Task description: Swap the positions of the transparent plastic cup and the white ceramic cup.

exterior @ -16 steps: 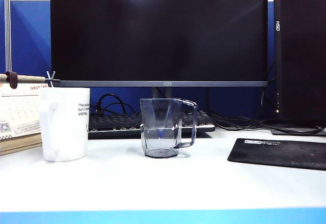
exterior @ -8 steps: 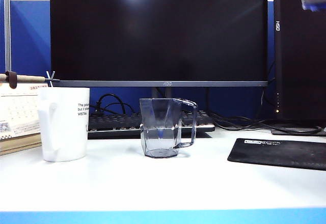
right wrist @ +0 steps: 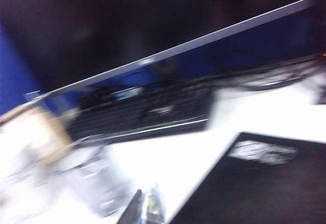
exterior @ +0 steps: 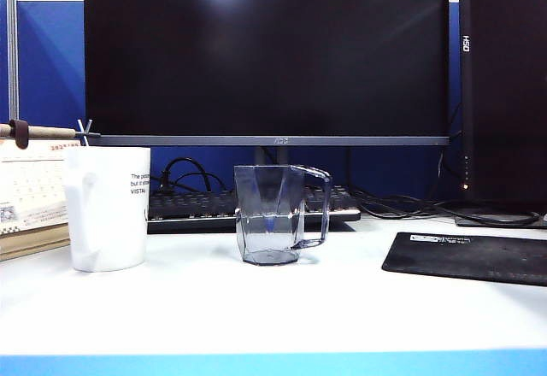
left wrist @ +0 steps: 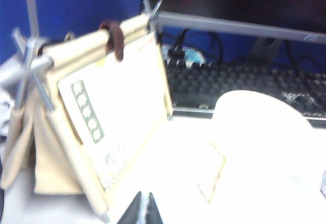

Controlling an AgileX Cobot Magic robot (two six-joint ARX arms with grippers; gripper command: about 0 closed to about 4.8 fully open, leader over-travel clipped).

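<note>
On the desk (exterior: 282,308), the white cup (exterior: 108,208) stands upright at about 9 o'clock from the clear cup (exterior: 275,214), the two well apart, with the keyboard (exterior: 205,205) behind them at 12. Neither arm shows in the exterior view.

The left gripper (left wrist: 143,211) appears only as dark fingertips at the edge of the left wrist view; the white cup (left wrist: 265,152) lies ahead of it at roughly 2 o'clock, near, with the calendar (left wrist: 107,127) at about 11. The right gripper (right wrist: 146,208) likewise shows only its tips (that view is badly blurred); the clear cup (right wrist: 86,178) sits at about 10 o'clock from it, and the black mat (right wrist: 265,183) at 3.

So each arm is nearer its own cup: left to white, right to clear. Both cups have upright long axes, and the clear cup's handle points to 3 o'clock in the exterior view.

Both grippers' tips are pressed together and hold nothing; I judge they must spread before any grasp.
</note>
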